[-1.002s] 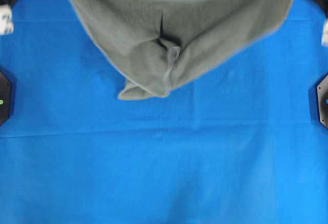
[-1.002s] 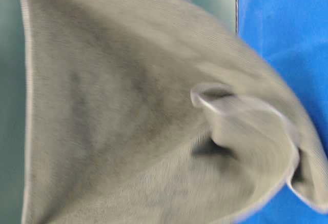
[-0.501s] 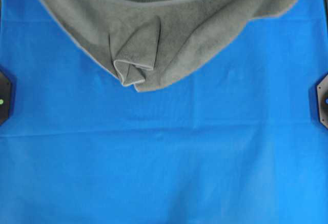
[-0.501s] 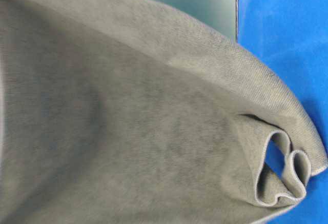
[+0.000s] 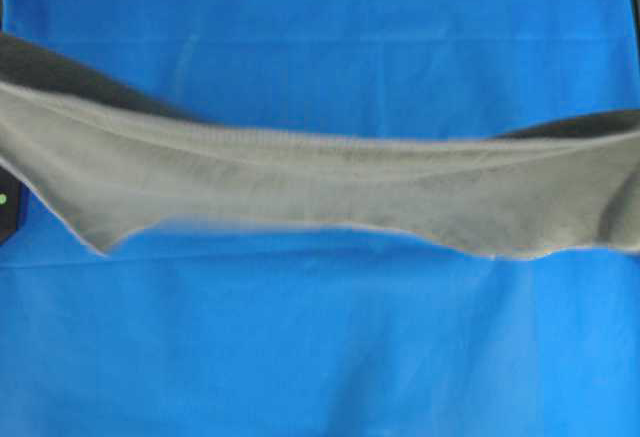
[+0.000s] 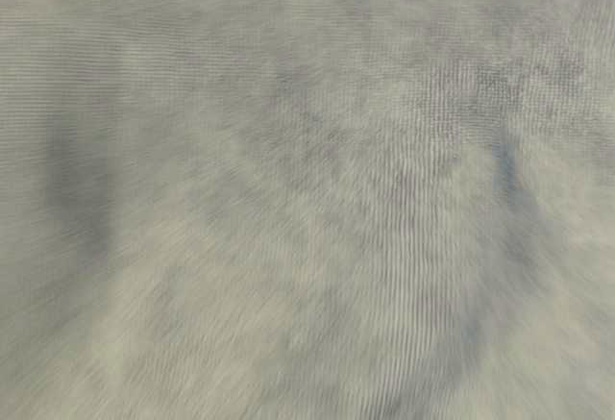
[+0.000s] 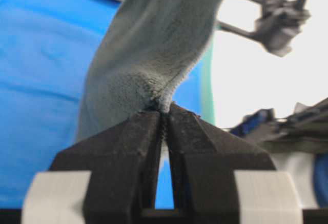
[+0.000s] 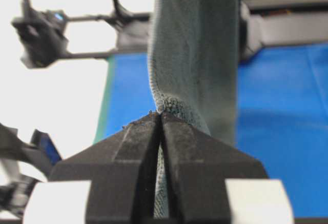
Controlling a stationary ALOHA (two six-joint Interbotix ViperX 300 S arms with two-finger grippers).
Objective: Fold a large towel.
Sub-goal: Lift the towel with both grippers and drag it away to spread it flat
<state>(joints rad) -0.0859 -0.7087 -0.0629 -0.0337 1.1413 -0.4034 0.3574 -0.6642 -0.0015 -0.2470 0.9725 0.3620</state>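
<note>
**A:** Status?

**B:** Both pinches good. Left gripper [image 7: 163, 112] is clamped tight on a bunched bit of the towel [image 5: 330, 182], jaws nearly touching with cloth between the tips. Right gripper [image 8: 160, 114] same, closed on the towel's edge. From overhead neither gripper shows; the towel hangs as a band from 9 o'clock to 3 o'clock over the blue sheet [image 5: 320, 357], sagging at both ends, lower edge blurred.

**A:** Table-level cam?

**B:** Useless. Cloth fills the whole view.

**A:** Risks?

**B:** I judge three. One: each grip holds only a small nip of fabric at the fingertips, so a quick swing could pull it free. Two: the lower edge is uneven, dipping near 8 o'clock, so it could land creased or doubled under. Three: I can't see how the hanging part drapes, so I'd be laying it down half blind.
</note>
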